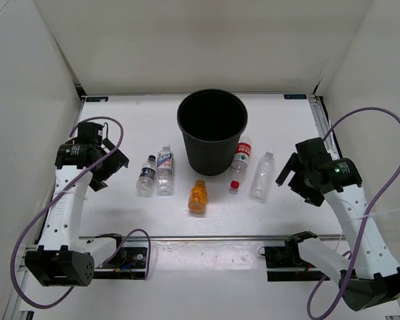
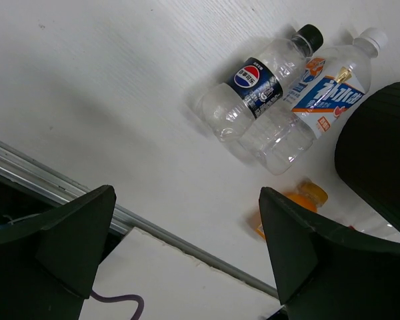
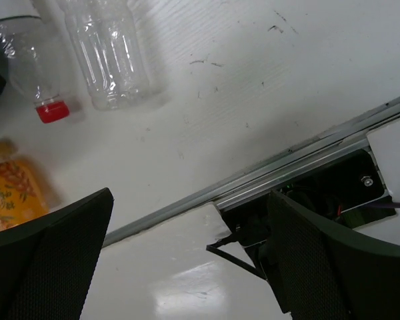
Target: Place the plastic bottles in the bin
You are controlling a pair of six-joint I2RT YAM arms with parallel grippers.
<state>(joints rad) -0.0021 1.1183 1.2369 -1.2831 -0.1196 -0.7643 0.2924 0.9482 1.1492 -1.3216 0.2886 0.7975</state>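
The black round bin [image 1: 211,155] stands mid-table. Several plastic bottles lie around its near side. To its left are a dark-label bottle [image 1: 147,175] [image 2: 253,83] and a white-blue-label bottle [image 1: 165,170] [image 2: 317,107], side by side. In front lies the stubby orange bottle [image 1: 198,196] [image 2: 300,199] [image 3: 13,190]. To its right lie a red-capped bottle [image 1: 239,164] [image 3: 27,67] and a plain clear bottle [image 1: 262,175] [image 3: 110,53]. My left gripper [image 1: 113,167] [image 2: 187,193] hovers open, left of the dark-label bottle. My right gripper [image 1: 290,175] [image 3: 191,195] hovers open, right of the plain bottle. Neither holds anything.
A metal rail [image 1: 207,237] [image 2: 153,230] [image 3: 267,173] runs along the table's near edge, with the arm bases and purple cables [image 1: 27,240] below it. White walls close in the table on the left, back and right.
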